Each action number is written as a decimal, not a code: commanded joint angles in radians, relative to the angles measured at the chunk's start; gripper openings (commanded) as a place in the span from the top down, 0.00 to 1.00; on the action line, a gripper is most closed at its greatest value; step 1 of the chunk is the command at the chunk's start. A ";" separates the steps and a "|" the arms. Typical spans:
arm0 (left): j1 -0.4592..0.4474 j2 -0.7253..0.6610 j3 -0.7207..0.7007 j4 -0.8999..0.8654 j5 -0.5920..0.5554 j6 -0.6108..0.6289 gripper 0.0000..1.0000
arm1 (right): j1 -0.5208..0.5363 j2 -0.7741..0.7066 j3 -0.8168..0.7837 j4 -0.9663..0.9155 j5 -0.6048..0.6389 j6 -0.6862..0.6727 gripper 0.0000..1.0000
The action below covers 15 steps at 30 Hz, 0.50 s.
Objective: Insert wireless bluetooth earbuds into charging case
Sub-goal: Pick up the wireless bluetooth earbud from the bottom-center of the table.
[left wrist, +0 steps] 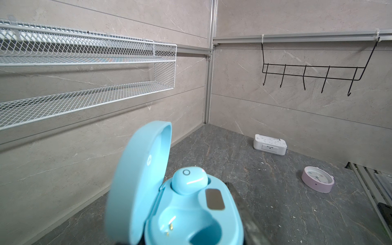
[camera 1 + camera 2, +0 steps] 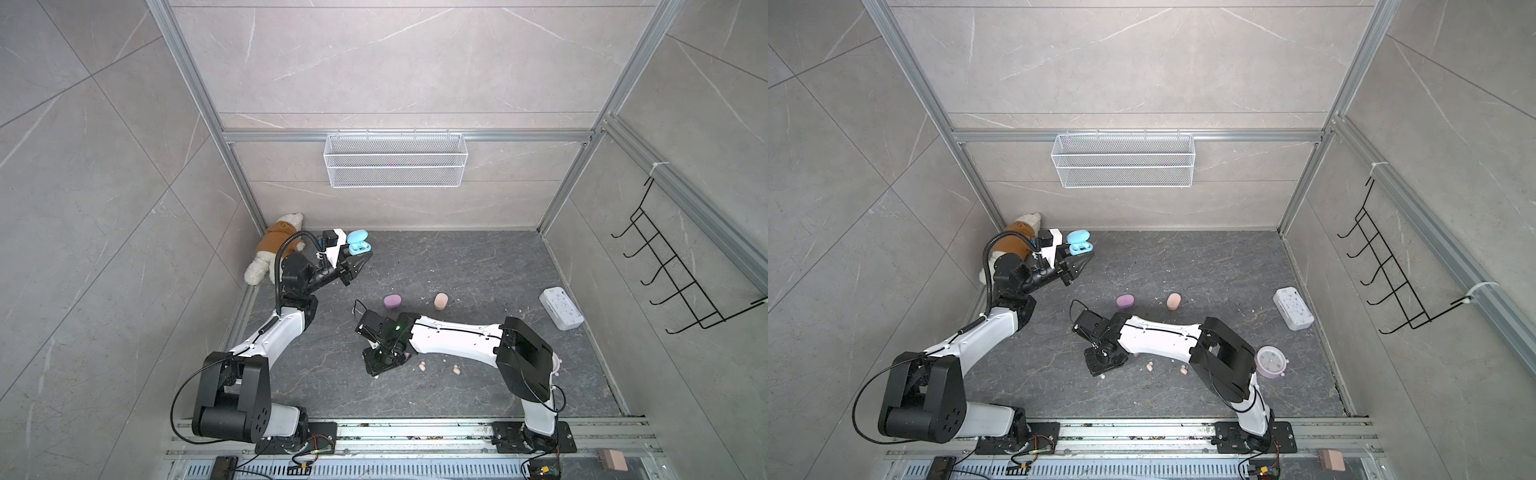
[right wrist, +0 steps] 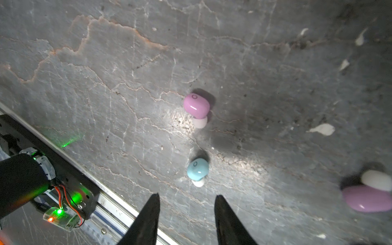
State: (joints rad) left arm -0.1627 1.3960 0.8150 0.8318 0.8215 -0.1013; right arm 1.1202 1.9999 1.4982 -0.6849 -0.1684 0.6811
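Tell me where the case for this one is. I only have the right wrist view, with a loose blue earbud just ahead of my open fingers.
Observer: The left gripper holds the blue charging case, lid open.
Operator: Any room in it?
Observer: One blue earbud is already seated. The other slot is empty.
Operator: And the peach ones? I see none here.
Observer: Two peach earbuds lie loose on the table, near the right gripper.
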 commanded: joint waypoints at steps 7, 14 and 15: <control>0.003 -0.022 0.012 0.064 0.014 -0.020 0.86 | 0.015 0.038 -0.023 0.044 0.039 0.146 0.55; 0.003 -0.019 0.008 0.055 0.001 -0.004 0.86 | 0.021 0.063 -0.028 0.037 0.070 0.173 0.57; 0.003 -0.015 0.009 0.055 0.001 -0.004 0.86 | 0.023 0.058 -0.035 0.034 0.081 0.178 0.57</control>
State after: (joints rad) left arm -0.1627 1.3960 0.8150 0.8379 0.8204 -0.1055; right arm 1.1362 2.0403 1.4811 -0.6426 -0.1287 0.8238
